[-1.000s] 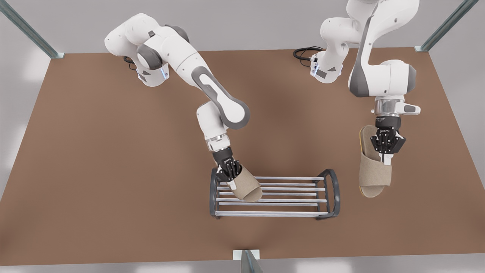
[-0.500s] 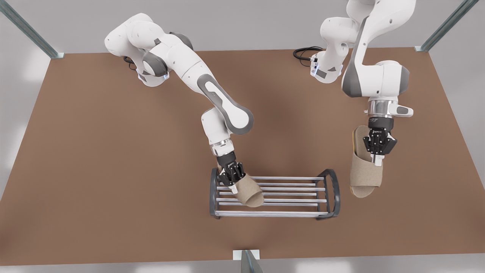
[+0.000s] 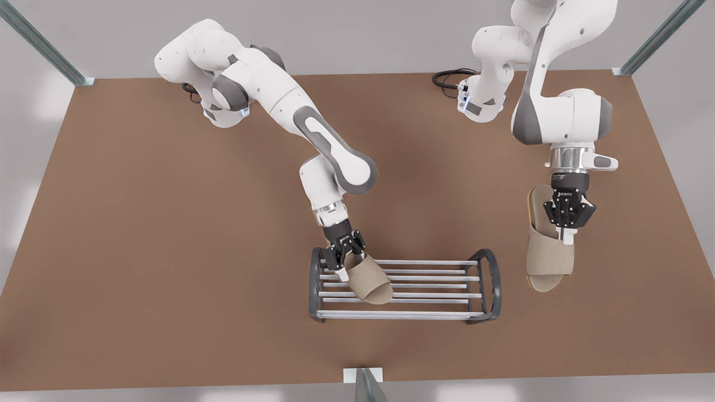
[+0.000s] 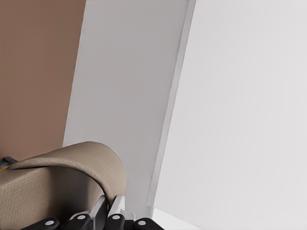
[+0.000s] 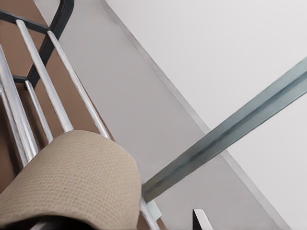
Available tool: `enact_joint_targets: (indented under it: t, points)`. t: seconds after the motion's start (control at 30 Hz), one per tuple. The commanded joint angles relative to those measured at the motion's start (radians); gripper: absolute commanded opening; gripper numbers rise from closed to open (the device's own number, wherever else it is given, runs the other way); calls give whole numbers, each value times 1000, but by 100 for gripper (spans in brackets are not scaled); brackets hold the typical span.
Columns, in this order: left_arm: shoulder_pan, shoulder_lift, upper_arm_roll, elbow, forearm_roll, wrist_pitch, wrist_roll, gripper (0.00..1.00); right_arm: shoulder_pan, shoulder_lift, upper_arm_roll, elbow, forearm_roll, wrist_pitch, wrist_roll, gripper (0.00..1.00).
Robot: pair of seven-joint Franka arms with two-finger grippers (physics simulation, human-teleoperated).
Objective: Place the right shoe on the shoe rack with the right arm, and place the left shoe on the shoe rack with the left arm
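Rods of the shoe rack (image 3: pixel 424 290) carry the right shoe (image 3: pixel 368 282) near its end on the front view's left, the right claw (image 3: pixel 345 258) open at it. Beside the rack's other end, above the counter (image 3: pixel 167 251), the left claw (image 3: pixel 567 223) grips the hanging left shoe (image 3: pixel 547 259).

two slippers (image 3: pixel 368 282), one shoe rack (image 3: pixel 486 285), two arms (image 3: pixel 313 134)

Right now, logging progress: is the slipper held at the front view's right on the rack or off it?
Off. The left shoe hangs toe-down in the left gripper, beside the shoe rack, apart from it.
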Motion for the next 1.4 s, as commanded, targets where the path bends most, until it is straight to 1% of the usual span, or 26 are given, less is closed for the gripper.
enact_joint_targets:
  t: [0.0, 0.33, 0.57, 0.97, 1.37]
  points:
    - [-9, -1, 1, 1, 1, -5, -12, 21, 0, -3, -1, -1, 0, 0, 16, 100]
    - [-8, -1, 1, 7, 1, -5, -12, 21, 2, -1, -1, -16, 2, 3, 18, 100]
    - [-6, -1, 1, 12, 1, 9, -12, 21, 25, -29, 1, -61, 5, 8, 19, 100]
    - [-6, -1, 1, 16, -15, 24, -12, 21, -6, -53, -1, -56, 7, 4, 30, 100]
    - [-2, -1, 3, 22, -34, 53, -11, 21, -39, -43, -2, -39, 0, -17, 28, 100]
